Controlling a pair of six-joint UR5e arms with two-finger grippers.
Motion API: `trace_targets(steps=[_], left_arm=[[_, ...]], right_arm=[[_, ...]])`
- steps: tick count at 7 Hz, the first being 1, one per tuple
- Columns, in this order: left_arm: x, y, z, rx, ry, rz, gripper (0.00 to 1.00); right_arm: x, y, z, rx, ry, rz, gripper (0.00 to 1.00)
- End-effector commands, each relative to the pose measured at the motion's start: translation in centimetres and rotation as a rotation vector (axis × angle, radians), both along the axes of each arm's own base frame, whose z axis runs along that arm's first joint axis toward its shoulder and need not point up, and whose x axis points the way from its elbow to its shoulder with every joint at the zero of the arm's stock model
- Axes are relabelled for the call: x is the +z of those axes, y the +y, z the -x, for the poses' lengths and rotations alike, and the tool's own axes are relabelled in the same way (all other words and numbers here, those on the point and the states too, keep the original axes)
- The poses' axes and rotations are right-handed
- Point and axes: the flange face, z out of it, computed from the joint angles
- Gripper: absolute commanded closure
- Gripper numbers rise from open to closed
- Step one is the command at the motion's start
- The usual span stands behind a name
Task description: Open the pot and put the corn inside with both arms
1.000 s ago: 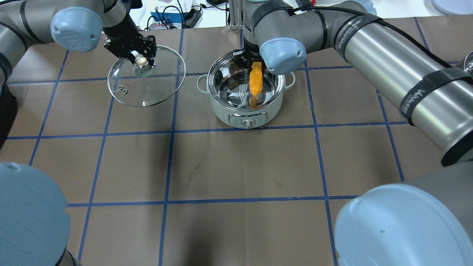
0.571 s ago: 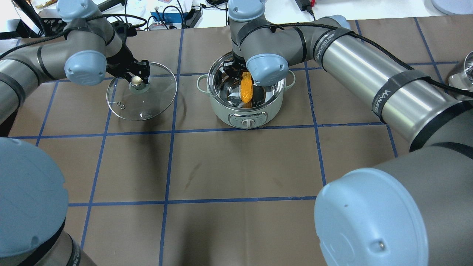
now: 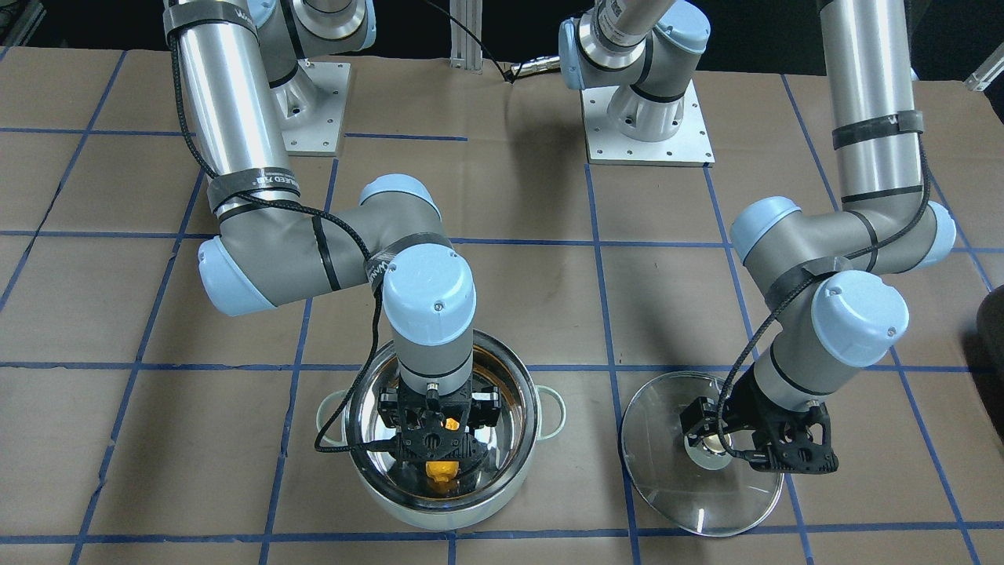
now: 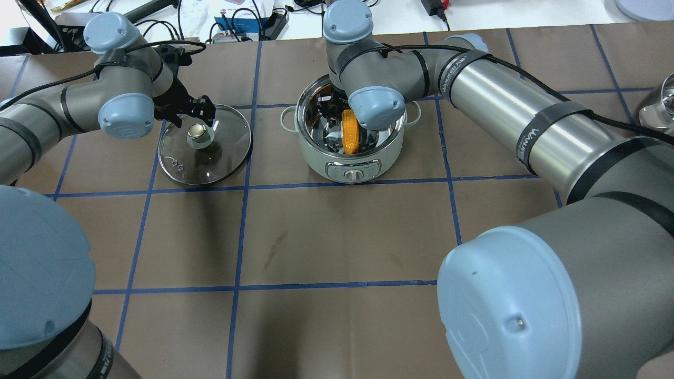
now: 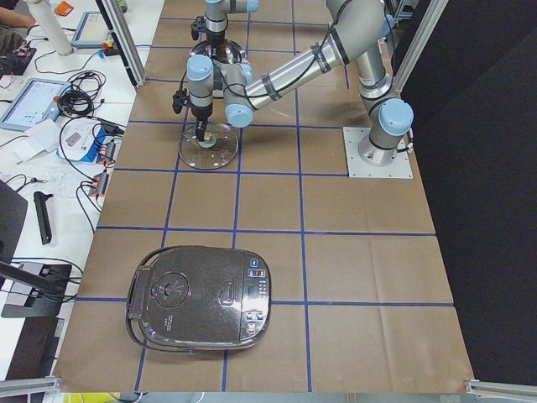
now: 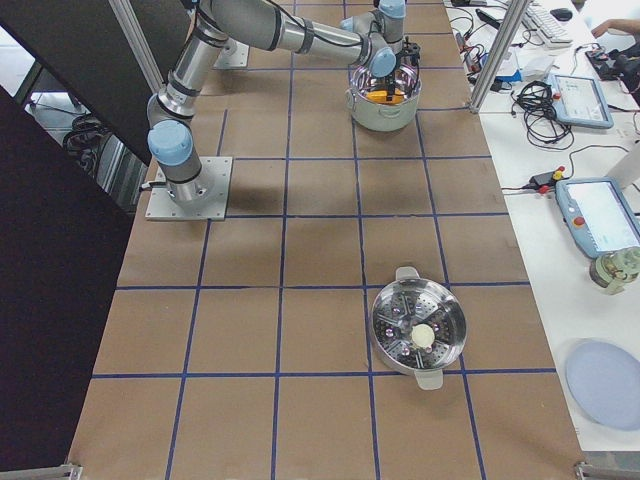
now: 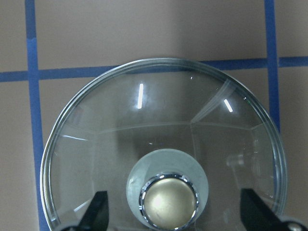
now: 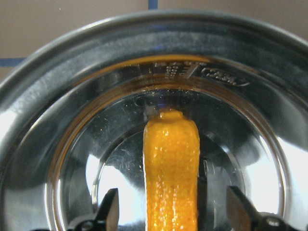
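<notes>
The mint-green steel pot (image 4: 316,160) stands open at the back middle of the table; it also shows in the front view (image 3: 519,463). The yellow-orange corn (image 4: 349,138) lies on the pot's bottom (image 8: 171,163). My right gripper (image 8: 173,216) is down inside the pot, open, its fingers well apart on either side of the corn without touching it. The flat glass lid (image 4: 224,155) lies on the table to the pot's left. My left gripper (image 7: 176,216) is open just over the lid, its fingers straddling the brass knob (image 7: 168,204) with gaps on both sides.
A black rice cooker (image 5: 201,298) sits at the table's left end. A steel steamer pot (image 6: 418,328) sits toward the right end, and a pale blue plate (image 6: 605,385) lies off the table. Cables and devices line the far edge.
The left arm lowered the tilted lid flat onto the table and opened off the knob. The right arm lowered the corn into the pot and opened; the corn now lies on the bottom.
</notes>
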Motion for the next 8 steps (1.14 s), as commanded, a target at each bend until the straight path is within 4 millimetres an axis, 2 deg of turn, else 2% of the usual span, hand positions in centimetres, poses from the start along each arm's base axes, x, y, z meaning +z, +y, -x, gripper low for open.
trace_targets(steps=[1, 2, 3, 4, 5, 6, 7, 8], left_arm=[[5.5, 2.0, 2.7, 0.046, 0.005, -0.028, 0.0], [9.6, 3.9, 5.5, 0.112, 0.019, -0.034, 0.0], [14.4, 6.2, 9.7, 0.098, 0.021, -0.027, 0.0], [19.3, 8.8, 12.2, 0.06, 0.019, -0.058, 0.0], [23.4, 11.2, 13.1, 0.044, 0.022, -0.049, 0.0], [25.1, 13.1, 13.4, 0.038, 0.021, -0.055, 0.0], [24.2, 13.8, 13.2, 0.03, 0.007, -0.092, 0.0], [24.0, 14.3, 12.5, 0.038, -0.019, -0.098, 0.0]], right_arm=[[7.5, 1.9, 2.0, 0.013, 0.0, 0.016, 0.05], [11.2, 3.6, 3.8, 0.001, 0.011, -0.013, 0.05], [14.7, 4.7, 7.0, -0.036, 0.009, -0.022, 0.04], [18.2, 7.4, 10.4, -0.043, 0.02, -0.108, 0.04], [21.7, 9.8, 13.4, -0.045, 0.018, -0.131, 0.04], [22.4, 11.5, 14.9, -0.038, 0.022, -0.161, 0.05], [20.8, 13.5, 15.6, 0.01, 0.013, -0.187, 0.06], [20.8, 14.8, 15.7, 0.025, -0.015, -0.161, 0.05]])
